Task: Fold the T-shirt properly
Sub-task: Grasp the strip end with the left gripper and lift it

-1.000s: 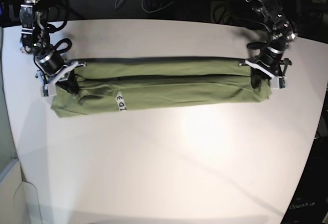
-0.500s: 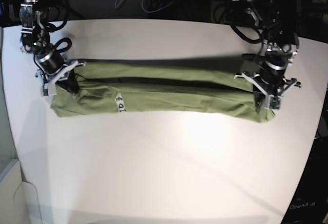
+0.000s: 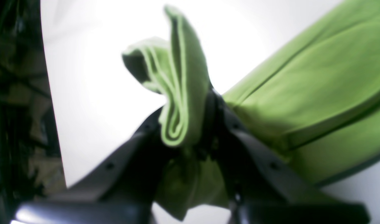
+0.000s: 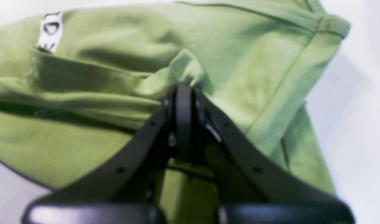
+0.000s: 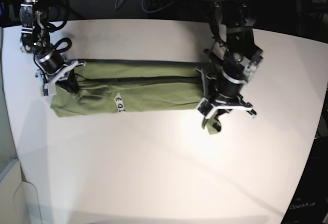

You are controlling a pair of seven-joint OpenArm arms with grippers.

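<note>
Olive-green T-shirt (image 5: 138, 88) lies as a long folded band across the white table (image 5: 164, 167). Left gripper (image 5: 215, 112) pinches its bunched, layered end tightly between closed fingers (image 3: 227, 124). Right gripper (image 5: 64, 79) clamps a fold at the opposite end, near the white tag (image 4: 50, 29).

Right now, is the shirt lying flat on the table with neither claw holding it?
No. Both the left gripper and the right gripper are pinched shut on bunched folds of the T-shirt.
</note>
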